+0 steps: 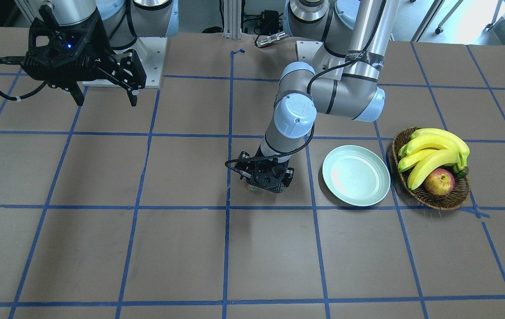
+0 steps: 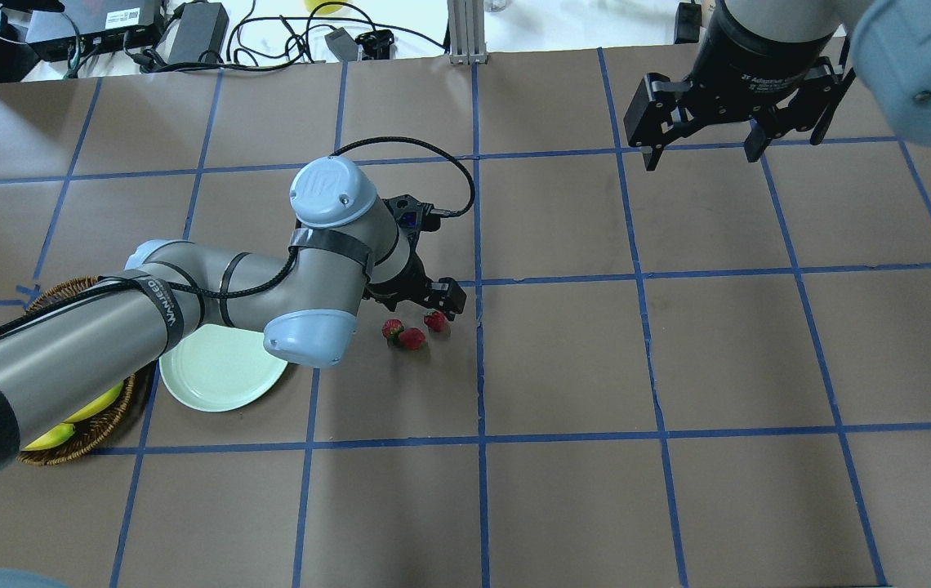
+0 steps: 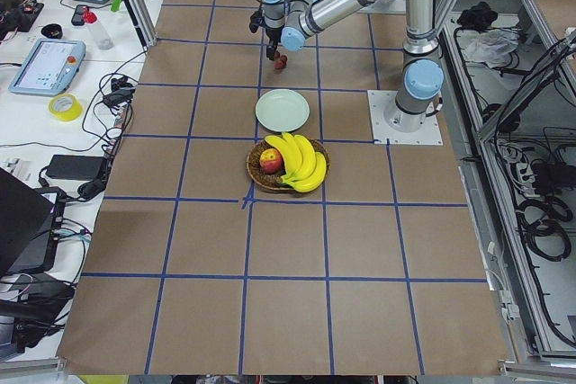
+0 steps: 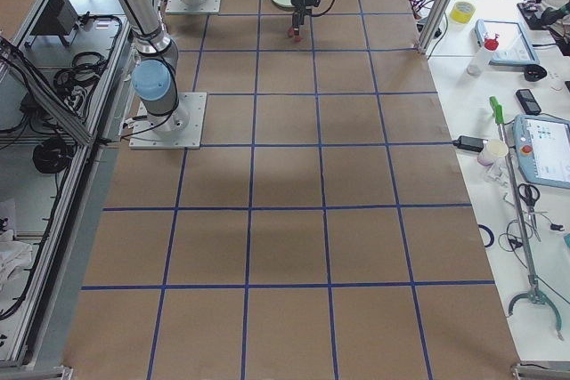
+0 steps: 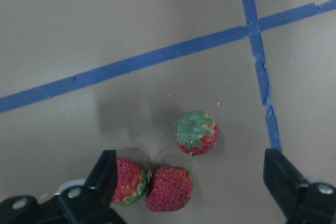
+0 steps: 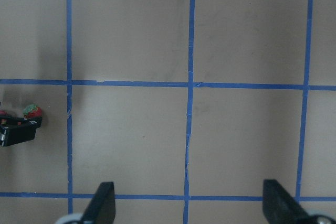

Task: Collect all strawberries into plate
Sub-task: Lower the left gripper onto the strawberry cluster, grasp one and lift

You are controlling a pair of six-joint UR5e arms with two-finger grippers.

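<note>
In the overhead view, a wicker basket (image 2: 65,441) of bananas (image 2: 90,406) sits at the table's 8 o'clock edge. The front-facing view also shows an apple (image 1: 438,182) in it. Just beside the basket, at its 2 o'clock, lies the pale green plate (image 2: 220,376), bare, with the left arm's elbow hanging over part of its rim.

The three strawberries (image 2: 412,338) lie on the table at the plate's 3 o'clock, near it but outside it. Two are touching and the third sits just apart at their 2 o'clock, its green cap turned up. The left gripper (image 5: 191,179) is low over them with its jaws spread wide and nothing held. One finger (image 5: 105,177) stands right against the outermost berry, though I cannot tell whether it touches. The other finger is well clear.

The right gripper (image 2: 702,151) hangs at 1 o'clock, high above bare table, jaws wide apart and empty.

The table (image 2: 563,359) is covered in brown paper marked into squares by blue tape, frayed at some crossings. At its 12 o'clock edge lie tangled cables (image 2: 269,33) and power bricks. The side views show aluminium frame posts and a white bench with tablets (image 3: 47,65) and a yellow tape roll (image 3: 65,106).
</note>
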